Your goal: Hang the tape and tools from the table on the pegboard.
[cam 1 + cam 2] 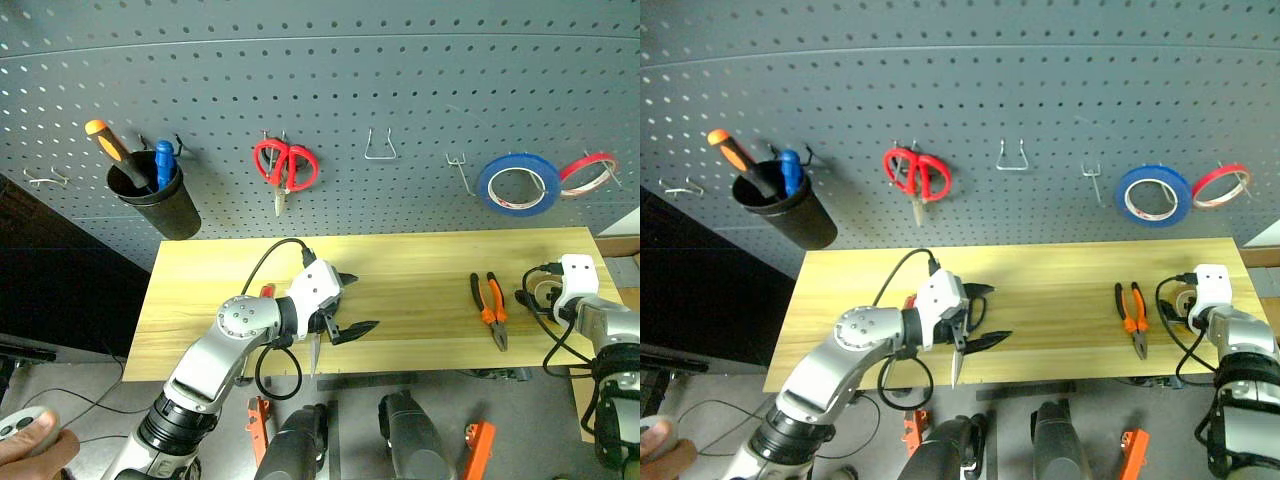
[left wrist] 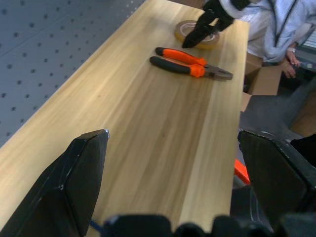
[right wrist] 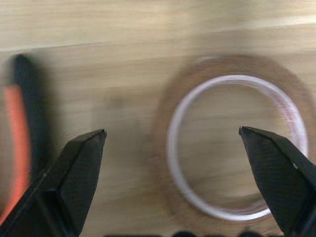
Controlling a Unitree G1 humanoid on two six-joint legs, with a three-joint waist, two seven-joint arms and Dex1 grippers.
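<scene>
The pegboard [image 1: 970, 90] fills the far side. On it, from left to right, hang a black cup [image 1: 790, 215] holding an orange-handled screwdriver [image 1: 730, 150], red-handled scissors [image 1: 917, 176], a blue tape roll [image 1: 1152, 195] and a thin red tape roll [image 1: 1222, 186]. On the wooden surface [image 1: 1060, 300] the pliers [image 1: 1132, 314] lie at the right. The left gripper [image 1: 980, 315] hangs over the surface's left half, jaws apart. The right gripper [image 1: 1185, 300] is at the right end, just above a yellowish tape [image 1: 1183, 299], jaws apart.
</scene>
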